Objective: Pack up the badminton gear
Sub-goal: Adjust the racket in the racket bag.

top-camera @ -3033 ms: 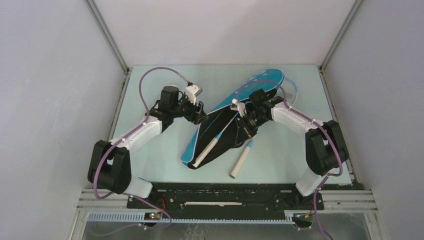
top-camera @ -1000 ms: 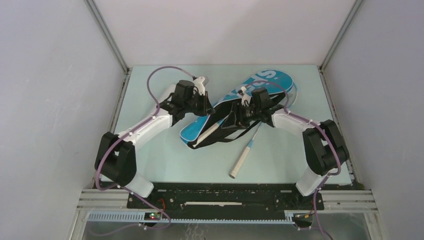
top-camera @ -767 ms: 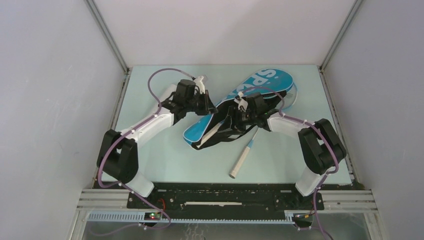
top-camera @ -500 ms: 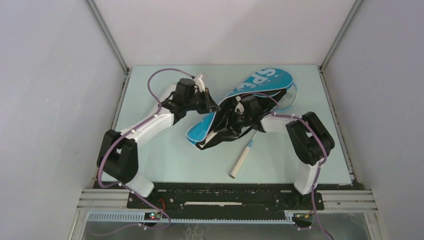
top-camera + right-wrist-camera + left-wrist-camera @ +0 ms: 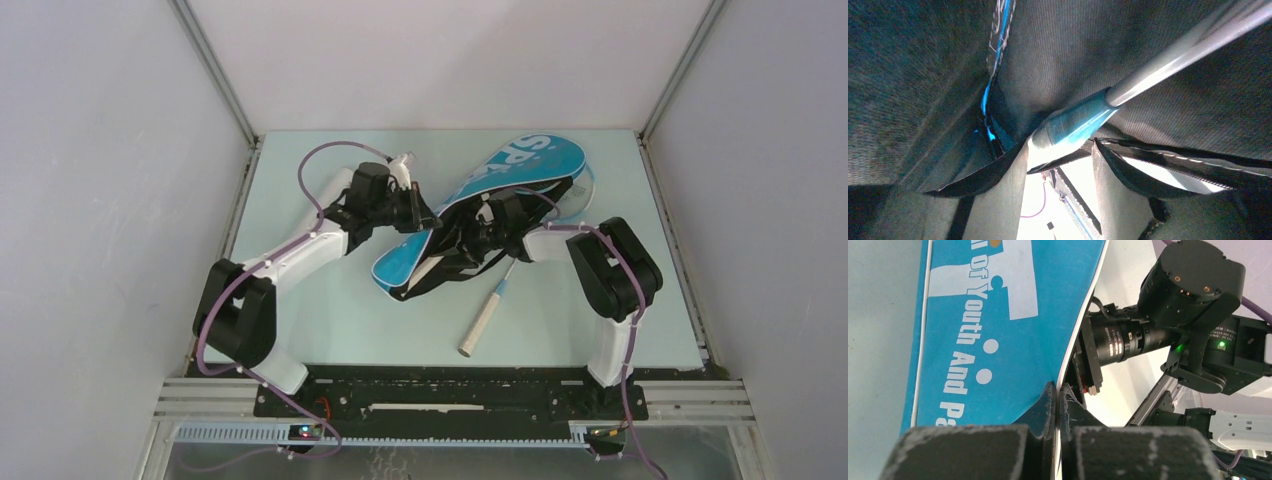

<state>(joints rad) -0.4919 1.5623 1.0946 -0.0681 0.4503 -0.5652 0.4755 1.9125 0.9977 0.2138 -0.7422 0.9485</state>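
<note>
Left wrist view: the left tool [image 5: 1057, 390] pinches shut on the edge of the bag [image 5: 998, 340], above the counter [image 5: 300, 300]. The right tool [image 5: 1060, 150], half open inside, sits beside a racket [image 5: 1078, 122]. If that thin edge slips, the mouth collapses.

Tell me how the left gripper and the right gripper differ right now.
The left gripper has its fingers shut on the edge of the blue bag; the right gripper has its fingers apart, clamping nothing. The left gripper is outside the bag, while the right gripper reaches inside it, next to a racket. Both are at the same bag's open mouth.
</note>
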